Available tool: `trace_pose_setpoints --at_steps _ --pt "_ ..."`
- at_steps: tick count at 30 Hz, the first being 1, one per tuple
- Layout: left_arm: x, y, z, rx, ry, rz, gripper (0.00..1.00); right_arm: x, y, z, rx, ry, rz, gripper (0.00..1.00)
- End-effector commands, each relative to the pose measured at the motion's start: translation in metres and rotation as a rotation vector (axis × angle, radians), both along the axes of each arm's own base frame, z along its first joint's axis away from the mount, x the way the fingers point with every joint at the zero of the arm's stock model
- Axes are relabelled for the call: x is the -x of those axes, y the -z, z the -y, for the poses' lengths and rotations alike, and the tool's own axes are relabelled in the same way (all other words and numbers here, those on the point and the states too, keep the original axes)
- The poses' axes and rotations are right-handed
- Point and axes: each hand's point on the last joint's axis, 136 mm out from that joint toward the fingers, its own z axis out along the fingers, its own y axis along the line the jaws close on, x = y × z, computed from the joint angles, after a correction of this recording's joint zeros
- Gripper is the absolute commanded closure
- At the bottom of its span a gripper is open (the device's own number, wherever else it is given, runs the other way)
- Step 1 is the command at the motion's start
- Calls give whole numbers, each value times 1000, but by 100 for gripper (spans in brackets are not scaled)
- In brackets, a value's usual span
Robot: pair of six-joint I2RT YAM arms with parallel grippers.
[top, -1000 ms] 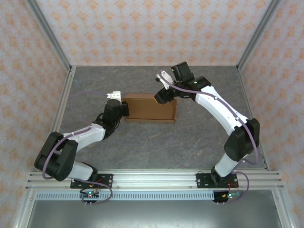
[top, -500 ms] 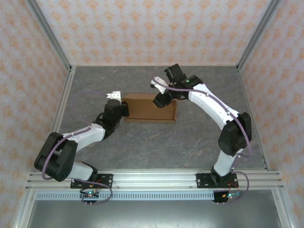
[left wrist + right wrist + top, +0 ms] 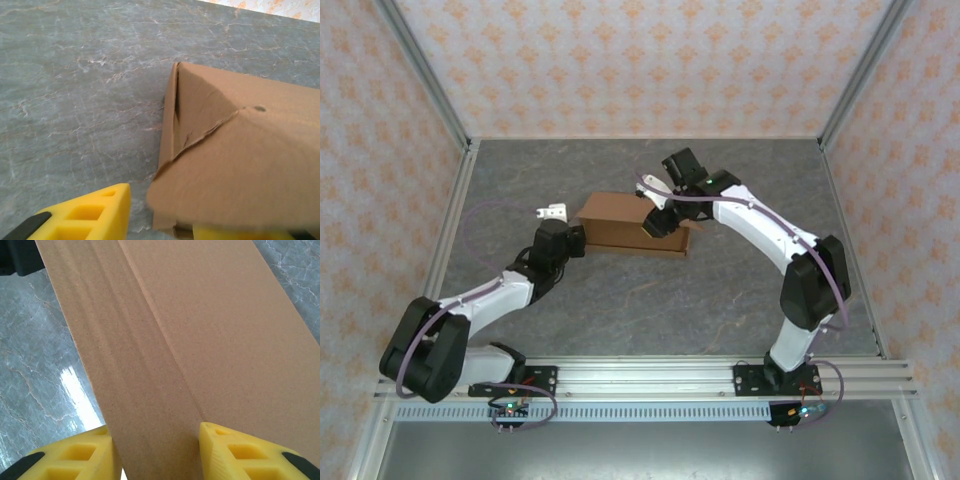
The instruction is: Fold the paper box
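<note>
The left gripper [image 3: 162, 216] is standing with its jaws partway apart at the left end of the paper box [image 3: 632, 225]. One yellow finger [image 3: 85, 215] is lying clear of the cardboard and the other is sitting tucked beneath the overhanging corner of the top panel, so nothing is being pinched there. The right gripper [image 3: 157, 455] is reaching down onto the top panel from above, and its fingers are straddling a strip of cardboard beside a long fold line [image 3: 170, 350]. The cardboard is filling the gap between them, but whether they are squeezing it or only bracketing it cannot be told. The box itself is lying flat on the grey table [image 3: 740, 290], toward the back and between the two grippers, slightly skewed to the table's edges. The step in hand is looking like the folding of the lid over and down. That corner is already showing a ragged diagonal crease [image 3: 210, 130] running off the scored edge, so the left gripper is probably needing to bring its side of the lid down square. Lifting the buckled corner any further would risk deepening the stray fold. The right gripper is best used to bring the lid down gently so the light box is not sliding or pivoting on the smooth table. Slow, short pushes from the left, with the finger flat against the cardboard, are likely the safest way of seating the lid cleanly.
</note>
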Motion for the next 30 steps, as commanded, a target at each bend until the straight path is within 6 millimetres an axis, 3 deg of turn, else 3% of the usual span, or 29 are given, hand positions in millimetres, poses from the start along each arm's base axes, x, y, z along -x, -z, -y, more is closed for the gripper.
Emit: trace_pose_setpoints --at_steps 1,7,11,15,19,22,26,30 --pt "16 9 -15 -5 -57 -46 59 -2 -12 2 -22 36 41 57" --pt "51 17 -29 -6 -86 -121 53 7 1 -2 -5 39 34 56" --pt "69 -14 -35 38 -86 -63 43 14 14 -5 14 40 24 55" --pt "73 -52 -35 44 -69 -24 39 21 23 -3 4 44 8 52" --pt "52 -70 -15 46 3 -54 38 26 32 -1 2 48 -11 50" --pt "23 -68 6 32 68 -116 39 29 44 -2 -8 48 -33 50" --pt "-18 -41 29 2 123 -219 42 31 58 -4 -5 49 -59 49" --pt "-43 -3 30 -19 124 -316 46 34 66 -4 -17 53 -77 48"
